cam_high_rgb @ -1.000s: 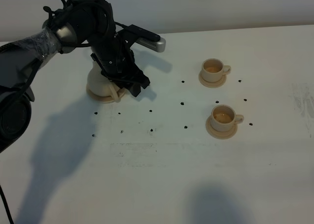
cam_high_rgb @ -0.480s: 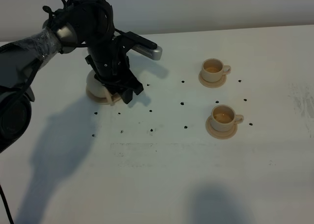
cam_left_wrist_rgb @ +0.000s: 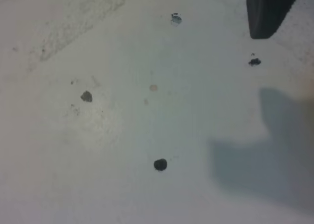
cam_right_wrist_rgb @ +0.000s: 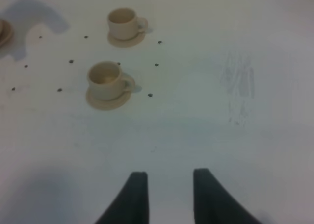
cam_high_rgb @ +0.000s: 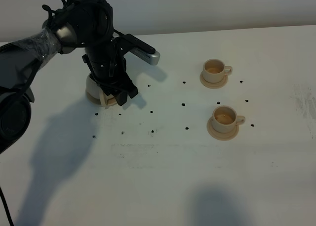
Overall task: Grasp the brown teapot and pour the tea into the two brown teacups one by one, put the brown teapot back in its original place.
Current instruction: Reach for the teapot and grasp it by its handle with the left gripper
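Exterior high view: brown teapot [cam_high_rgb: 95, 86] sits far left on the table [cam_high_rgb: 163, 186], on its plate [cam_high_rgb: 94, 101]. Only a sliver of plate rim shows; the arm hides the rest. Left end effector [cam_high_rgb: 122, 93] is just beside the pot on the side twd the cups, fingers pointing down at the loop handle [cam_high_rgb: 111, 98], which faces the front edge of the table. Spout hidden. Clamped on the handle or free of it? Can't tell: left wrist view gives only one dark fingertip [cam_left_wrist_rgb: 267, 11] over bare table w/ black dots [cam_left_wrist_rgb: 160, 164]. Far teacup [cam_high_rgb: 215, 69] and near teacup [cam_high_rgb: 224, 116] stand on their saucers well to the right, amber inside, so pouring looks done imo. Right end effector [cam_right_wrist_rgb: 167, 177]: fingers apart, empty, well away from the pot. Left arm is by far the nearer. Next move prob. hinges on coming off the handle cup-wards w/o dragging the pot.
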Motion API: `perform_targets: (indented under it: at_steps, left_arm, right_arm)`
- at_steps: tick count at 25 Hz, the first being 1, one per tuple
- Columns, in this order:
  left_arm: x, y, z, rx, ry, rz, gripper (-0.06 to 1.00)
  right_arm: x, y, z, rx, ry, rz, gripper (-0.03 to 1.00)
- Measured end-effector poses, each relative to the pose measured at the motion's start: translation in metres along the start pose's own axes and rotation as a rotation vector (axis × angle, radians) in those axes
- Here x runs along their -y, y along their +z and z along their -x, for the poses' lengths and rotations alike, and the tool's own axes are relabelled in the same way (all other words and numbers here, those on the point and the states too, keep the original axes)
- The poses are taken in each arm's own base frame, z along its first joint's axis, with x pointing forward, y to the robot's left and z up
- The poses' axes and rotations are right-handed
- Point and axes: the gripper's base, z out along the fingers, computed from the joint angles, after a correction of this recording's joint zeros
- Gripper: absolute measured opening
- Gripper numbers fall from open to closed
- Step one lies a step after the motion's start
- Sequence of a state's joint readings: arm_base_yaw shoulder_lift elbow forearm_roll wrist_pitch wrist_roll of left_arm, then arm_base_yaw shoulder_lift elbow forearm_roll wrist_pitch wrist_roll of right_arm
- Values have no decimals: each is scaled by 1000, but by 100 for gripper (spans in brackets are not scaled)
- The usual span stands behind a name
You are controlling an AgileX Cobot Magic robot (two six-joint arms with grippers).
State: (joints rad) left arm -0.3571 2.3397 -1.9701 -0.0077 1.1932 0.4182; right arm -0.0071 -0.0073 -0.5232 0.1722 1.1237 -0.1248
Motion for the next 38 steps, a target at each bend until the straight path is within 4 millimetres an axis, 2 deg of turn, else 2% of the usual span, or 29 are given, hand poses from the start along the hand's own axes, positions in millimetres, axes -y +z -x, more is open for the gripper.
perform_targets:
  at_steps: [10,15,18,26,33,38]
  left_arm:
    - [8,-3,7,84,-1,-80,45]
    - [14,-33,6,148,20,-38,45]
    - [25,-39,0,148,43,-24,45]
    - [41,-29,-40,231,99,58,45]
    - [41,-11,-52,222,117,80,45]
    - [44,-1,-57,214,70,62,45]
  right_arm:
    - [0,0,0,0,0,0,22]
    - [0,0,0,0,0,0,22]
    - [0,0,0,0,0,0,22]
    - [0,0,0,0,0,0,22]
    - [0,0,0,0,0,0,22]
    - [0,0,0,0,0,0,22]
